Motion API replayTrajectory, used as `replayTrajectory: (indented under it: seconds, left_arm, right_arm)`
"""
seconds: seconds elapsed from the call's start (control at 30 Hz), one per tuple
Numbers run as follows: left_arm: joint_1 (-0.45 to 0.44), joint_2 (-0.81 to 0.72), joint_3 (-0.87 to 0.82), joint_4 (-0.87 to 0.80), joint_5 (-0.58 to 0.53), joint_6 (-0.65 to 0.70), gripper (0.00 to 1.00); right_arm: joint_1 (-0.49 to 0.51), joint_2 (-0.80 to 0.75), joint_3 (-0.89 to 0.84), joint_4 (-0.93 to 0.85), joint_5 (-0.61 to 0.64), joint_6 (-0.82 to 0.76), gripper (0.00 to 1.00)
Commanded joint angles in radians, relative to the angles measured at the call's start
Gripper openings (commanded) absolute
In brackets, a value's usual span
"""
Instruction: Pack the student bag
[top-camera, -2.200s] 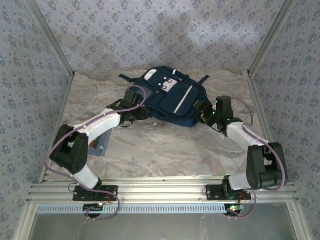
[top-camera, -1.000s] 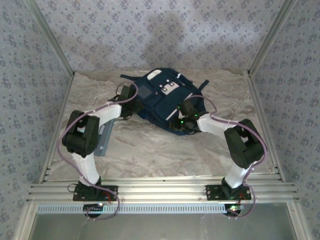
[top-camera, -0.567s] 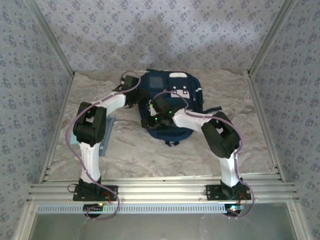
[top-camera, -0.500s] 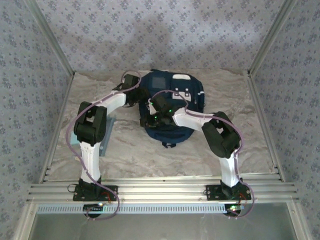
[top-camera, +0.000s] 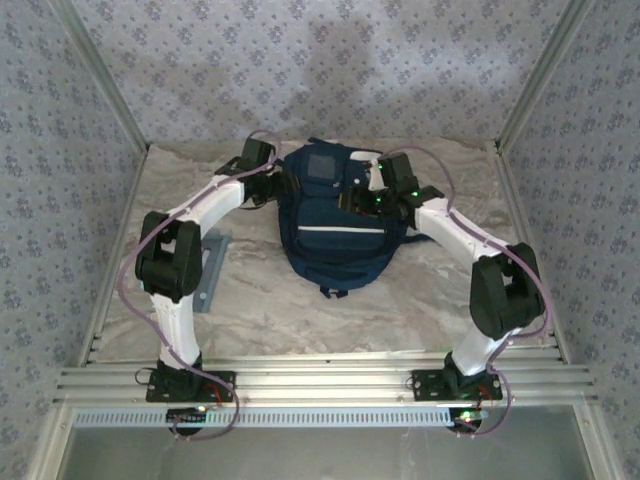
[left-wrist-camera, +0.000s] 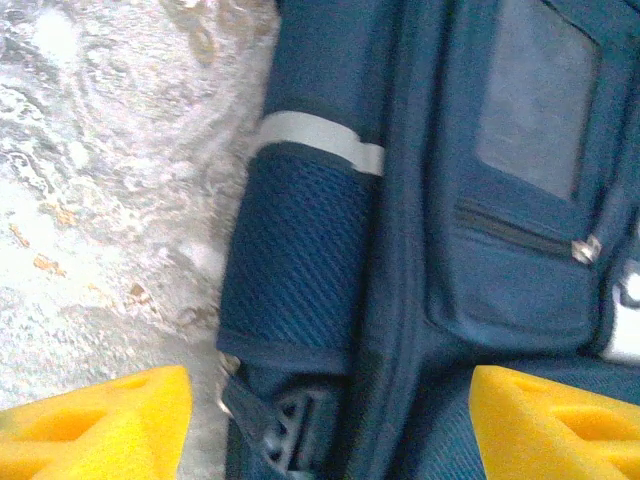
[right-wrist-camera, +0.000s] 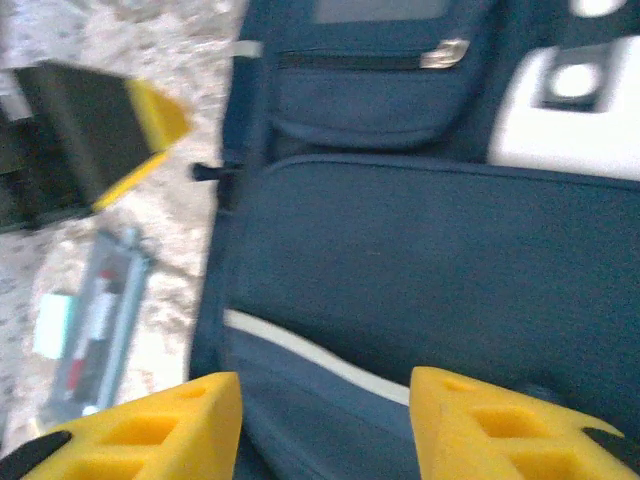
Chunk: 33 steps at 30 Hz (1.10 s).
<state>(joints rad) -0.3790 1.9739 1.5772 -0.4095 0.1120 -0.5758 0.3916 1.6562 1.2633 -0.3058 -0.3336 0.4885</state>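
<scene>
Top external view: the student bag (top-camera: 335, 215) is seen lying flat at mid-table (top-camera: 250, 300), the left gripper (top-camera: 274, 186) at its left side and the right gripper (top-camera: 358, 200) over its upper right part. Left wrist view: the left gripper (left-wrist-camera: 330, 430) is held wide open, nothing grasped, above the bag's mesh side pocket (left-wrist-camera: 290, 260). Right wrist view: the right gripper (right-wrist-camera: 325, 420) is parted over the navy front, nothing clasped.

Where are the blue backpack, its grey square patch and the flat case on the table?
blue backpack (top-camera: 335, 250): overhead view, on its front panel below the white stripe.
grey square patch (left-wrist-camera: 538, 95): left wrist view, middle of the patch.
flat case (right-wrist-camera: 95, 320): right wrist view, its middle, beside the backpack.
</scene>
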Motion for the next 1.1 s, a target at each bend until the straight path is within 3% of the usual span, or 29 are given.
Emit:
replayTrajectory:
  seconds: [0.0,0.07,0.1,0.2,0.4,0.47,0.6,0.9,1.07]
  left_arm:
    - [-0.071,-0.060,0.028,-0.112,-0.019,0.088,0.73]
    - [-0.111,-0.071,0.028,-0.137,-0.054,0.105,0.73]
    - [-0.131,-0.076,0.029,-0.146,-0.063,0.113,0.73]
    - [-0.194,-0.077,0.037,-0.167,-0.077,0.111,0.73]
    - [-0.330,-0.004,0.145,-0.198,-0.103,0.109,0.72]
    - [-0.369,0.050,0.210,-0.220,-0.126,0.117,0.72]
    - [-0.428,0.193,0.414,-0.308,-0.152,0.125,0.71]
    - [-0.515,0.595,1.057,-0.668,-0.233,0.169,0.69]
    - [-0.541,0.668,1.120,-0.713,-0.261,0.181,0.68]
  right_arm:
    - [-0.020,-0.056,-0.035,-0.114,0.165,-0.070,0.74]
    - [-0.035,-0.092,-0.044,-0.136,0.241,-0.068,0.96]
    - [-0.054,-0.112,-0.053,-0.133,0.255,-0.063,1.00]
    - [-0.117,-0.158,-0.100,-0.119,0.272,-0.037,1.00]
    - [-0.264,-0.190,-0.164,-0.088,0.155,-0.037,1.00]
    - [-0.304,-0.186,-0.176,-0.095,0.142,-0.044,0.96]
    - [-0.373,-0.178,-0.199,-0.113,0.109,-0.045,0.82]
    - [-0.446,-0.272,-0.305,-0.079,0.111,-0.013,0.81]
    - [-0.477,-0.294,-0.340,-0.067,0.079,-0.006,0.80]
